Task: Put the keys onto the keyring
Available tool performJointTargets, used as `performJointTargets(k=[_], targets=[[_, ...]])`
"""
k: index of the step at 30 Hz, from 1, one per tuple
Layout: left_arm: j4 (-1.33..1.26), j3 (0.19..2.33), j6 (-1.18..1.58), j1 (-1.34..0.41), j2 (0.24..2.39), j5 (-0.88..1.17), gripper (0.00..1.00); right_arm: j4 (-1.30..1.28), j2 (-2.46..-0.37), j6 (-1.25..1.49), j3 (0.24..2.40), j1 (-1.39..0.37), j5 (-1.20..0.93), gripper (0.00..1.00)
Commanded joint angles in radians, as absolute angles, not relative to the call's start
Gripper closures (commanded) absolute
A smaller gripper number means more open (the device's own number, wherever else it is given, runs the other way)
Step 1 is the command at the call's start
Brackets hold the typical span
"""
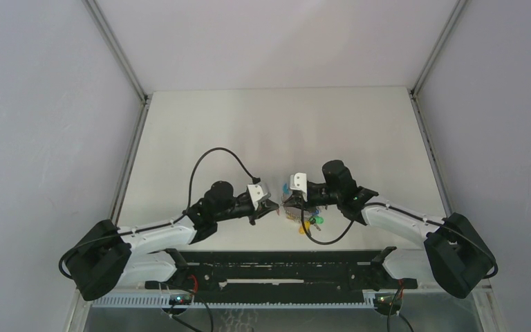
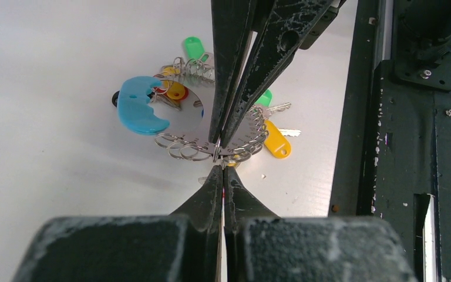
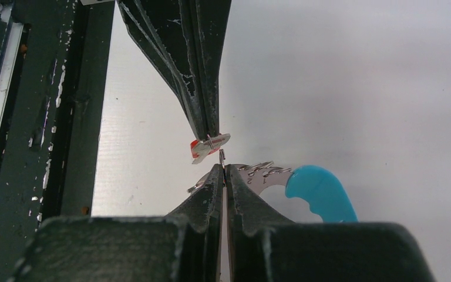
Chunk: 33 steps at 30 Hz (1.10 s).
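So the red-tagged key (image 3: 209, 145) is pinched by its thin metal ring in the left claw (image 3: 211, 134), which is clamped right down on it. It sits just above the rim of the keyring (image 3: 320, 191), almost touching. The right claw (image 3: 224, 171) is clenched on that rim, close to where the light-blue part starts, and the two sets of tips are nearly nose to nose.

What worries me:

- The grip is on the thin metal, not the plastic tag. I can't really make out the key's blade from either wrist cam, so it may be hanging at any angle. If it swivels, the hole won't line up with a loop.
- Those small wire loops (image 2: 179, 147) along the rim are tiny and crowded. It'd be easy to snag the wrong one, or to just push the ring sideways.
- The ring is held at one point on its edge, so a nudge could pivot it in the pinch.
- The tips are so close that a small overshoot knocks claw into claw.
- Drop the key and it lands among the yellow tag (image 2: 276, 141) and green tag (image 2: 192, 46) on the table (image 1: 283, 124), and it'd be awkward to fish out of there.
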State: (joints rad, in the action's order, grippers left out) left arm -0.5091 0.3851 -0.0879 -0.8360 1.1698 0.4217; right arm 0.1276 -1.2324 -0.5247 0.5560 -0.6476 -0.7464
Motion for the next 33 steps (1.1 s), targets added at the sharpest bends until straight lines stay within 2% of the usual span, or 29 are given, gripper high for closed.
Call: performJointTargets(k=[1,33], targets=[[-0.578,0.373,-0.089,-0.844,1.161,0.429,1.0,0.172,-1.228,-0.541,0.554,-0.647,-0.773,1.0],[-0.53,0.423,-0.141,-0.844,1.186,0.441,1.0,0.135,-1.209,-0.595,0.554,-0.666,-0.79,1.0]])
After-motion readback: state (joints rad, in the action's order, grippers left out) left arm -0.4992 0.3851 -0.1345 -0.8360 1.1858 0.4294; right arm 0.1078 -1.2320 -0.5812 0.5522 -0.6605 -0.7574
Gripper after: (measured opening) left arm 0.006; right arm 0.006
